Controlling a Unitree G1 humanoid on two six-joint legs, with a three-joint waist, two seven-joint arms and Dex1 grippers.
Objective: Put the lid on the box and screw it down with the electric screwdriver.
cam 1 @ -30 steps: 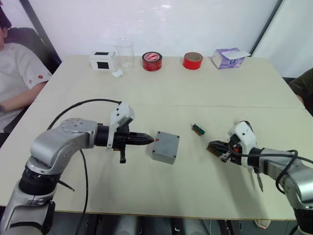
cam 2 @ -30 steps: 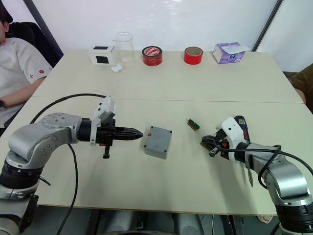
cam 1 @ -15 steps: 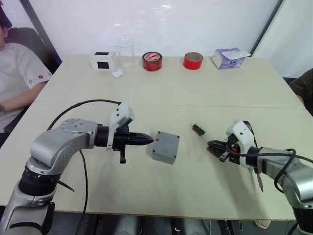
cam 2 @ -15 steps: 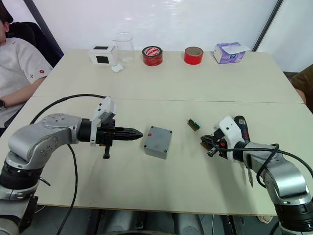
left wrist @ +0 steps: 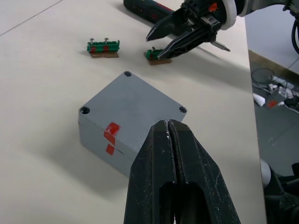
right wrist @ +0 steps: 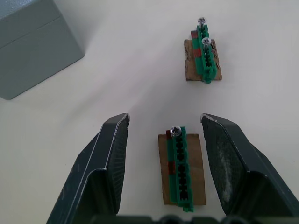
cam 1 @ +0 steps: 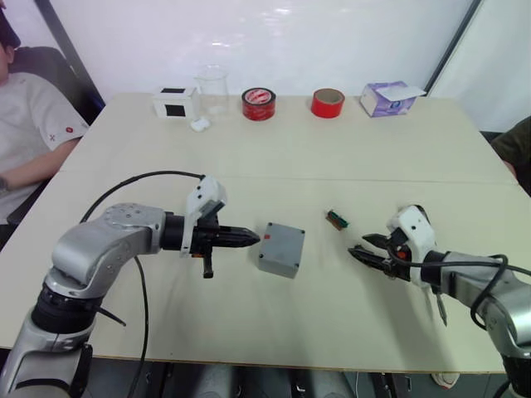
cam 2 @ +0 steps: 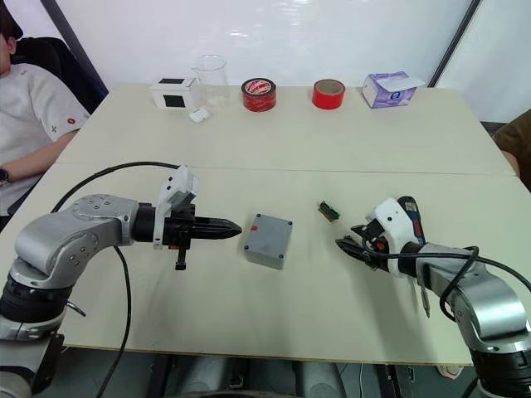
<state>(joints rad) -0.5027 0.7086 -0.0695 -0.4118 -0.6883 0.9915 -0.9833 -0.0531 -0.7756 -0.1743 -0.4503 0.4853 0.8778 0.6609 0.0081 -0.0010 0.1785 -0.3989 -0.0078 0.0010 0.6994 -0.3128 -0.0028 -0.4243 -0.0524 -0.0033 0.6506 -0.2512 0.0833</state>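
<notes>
The box [cam 1: 280, 249] sits mid-bench with the lid [left wrist: 133, 96] already on top, its corner holes showing no screw heads. The left gripper [cam 1: 246, 239], fingers pressed together and empty, points at its red-marked side. The right gripper [right wrist: 164, 154] hangs with fingers spread around a green-and-brown screw strip [right wrist: 180, 170]; a second strip [cam 1: 335, 219] lies nearby. The step in hand looks like fetching screws, so the next move calls for closing on that strip. The left wrist view also shows the electric screwdriver [left wrist: 147, 9] lying behind the right gripper.
</notes>
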